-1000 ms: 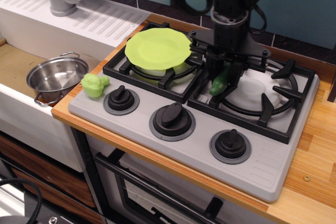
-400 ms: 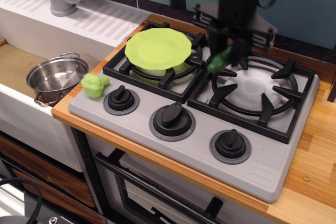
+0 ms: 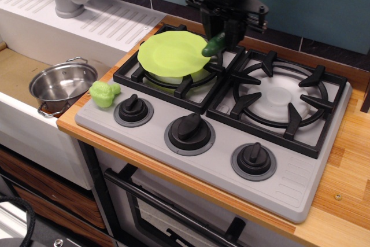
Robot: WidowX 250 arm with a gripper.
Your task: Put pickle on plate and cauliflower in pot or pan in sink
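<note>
Tool (image 3: pixel 222 37) w/ pickle (image 3: pixel 213 45) over stove (image 3: pixel 300 172), wood counter (image 3: pixel 347 201)

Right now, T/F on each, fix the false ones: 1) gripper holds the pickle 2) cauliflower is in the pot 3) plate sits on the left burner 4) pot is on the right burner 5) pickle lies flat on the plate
1) True: the gripper is shut on the pickle.
2) False: the cauliflower sits on the stove's front left corner; the pot looks empty.
3) True: the plate rests on the left burner grate.
4) False: the pot is in the sink.
5) False: the pickle hangs in the gripper at the plate's right edge.
</note>
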